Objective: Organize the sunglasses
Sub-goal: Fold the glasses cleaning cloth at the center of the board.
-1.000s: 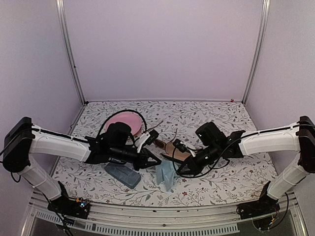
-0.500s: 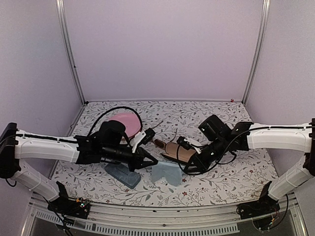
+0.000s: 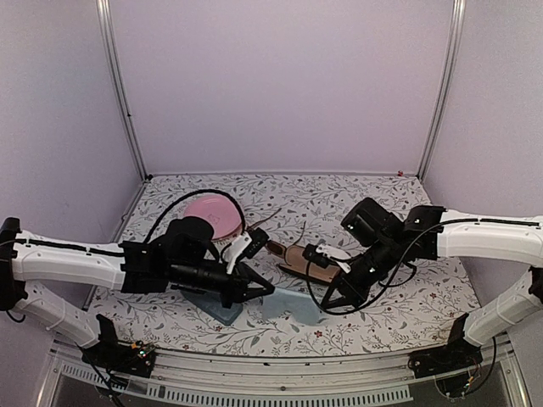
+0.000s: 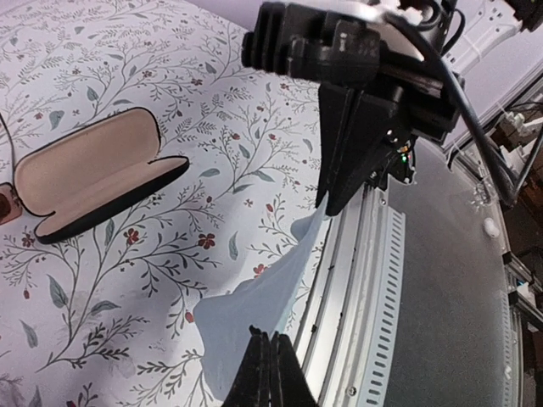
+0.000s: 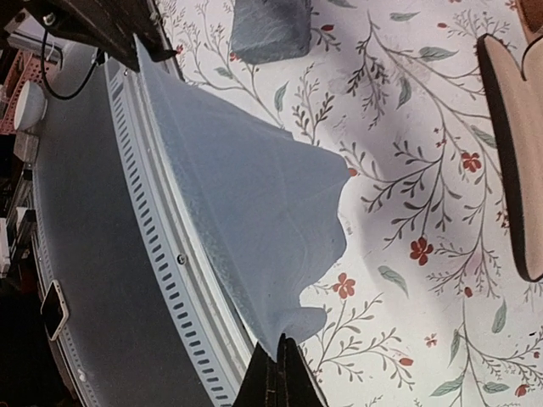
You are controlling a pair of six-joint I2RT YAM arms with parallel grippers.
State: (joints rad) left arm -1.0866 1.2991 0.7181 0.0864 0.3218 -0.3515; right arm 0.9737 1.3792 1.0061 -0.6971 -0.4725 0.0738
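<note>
Left end effector (image 3: 270, 291): clamped on a corner of the cloth (image 3: 293, 303), lower centre.
Right end effector (image 3: 327, 303): pinched on the opposite corner.
Advice: cloth should be held taut and level, then lowered flat.

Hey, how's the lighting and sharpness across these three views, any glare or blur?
Top view: soft, even, lilac-tinted light, faint shadows under the arms, no glare. Left wrist: cloth and open case sharp, area beyond the table edge dim. Right wrist: cloth brightly lit, fingertips at the bottom dark.
</note>
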